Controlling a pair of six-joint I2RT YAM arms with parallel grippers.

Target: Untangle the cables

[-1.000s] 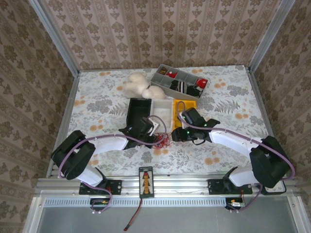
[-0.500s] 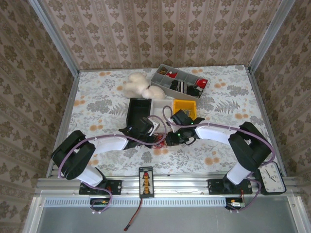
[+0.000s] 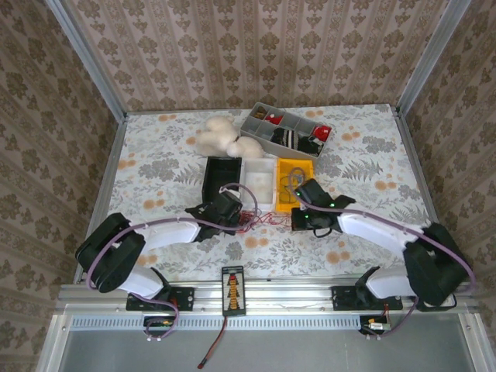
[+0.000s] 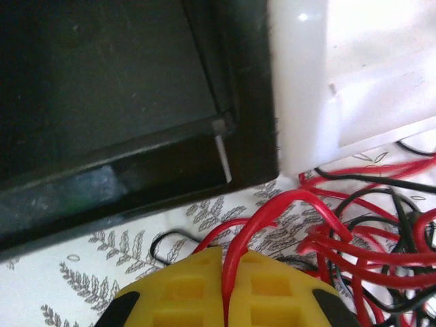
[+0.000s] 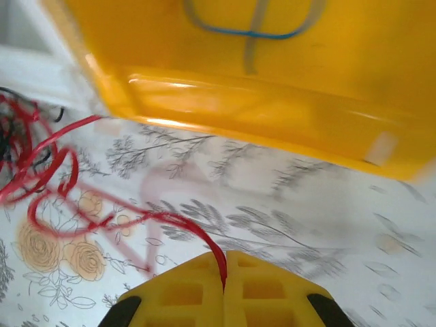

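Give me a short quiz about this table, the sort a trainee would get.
1. True or false: the left tool is open.
2. Put these in order from left to right as they stand in the top view: yellow bin, black bin, white bin.
3. What colour is the cable pinched by the right tool?

Key
1. False
2. Black, white, yellow
3. Red
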